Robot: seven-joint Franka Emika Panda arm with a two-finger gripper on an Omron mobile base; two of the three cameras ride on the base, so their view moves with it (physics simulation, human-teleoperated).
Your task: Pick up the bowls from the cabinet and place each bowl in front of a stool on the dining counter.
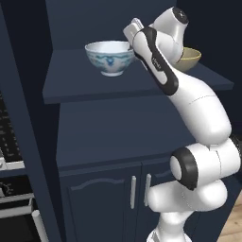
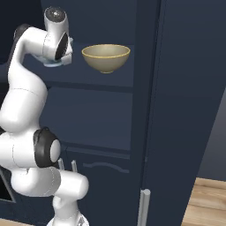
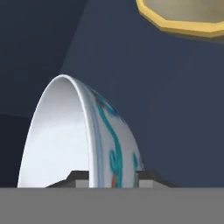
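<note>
Handling the white bowl: rim grip on a hard, glossy wall

The white bowl (image 1: 110,57) stands upright on the cabinet (image 1: 94,123) shelf, over the recess above the double doors. The tan bowl (image 2: 106,57) sits on the same shelf, apart from it, on the far side of the arm.

In the hand view, the claw (image 3: 114,178) straddles the rim of the white bowl: one fingertip lies inside the bowl, the other outside against the blue-teal pattern. The wall fills the gap between them, so treat the claw as clamped on the rim. The frames show the bowl still resting on the shelf.

Handling notes (judged from appearance):

1. Stiffness. The bowl looks rigid, like glazed ceramic. The wall will not yield under the fingers, so the grip depends on friction alone.
2. Surface. The glaze is glossy and likely slippery. The wall also curves, so contact is narrow.
3. Balance. You hold the bowl at one edge, with most of its weight off to one side. Expect it to try to pivot between the fingertips.
4. Fragility. A knock against the shelf edge or the tan bowl could chip it.

Keep the grip deep over the rim, lift slowly, and withdraw clear of the tan bowl.
</note>
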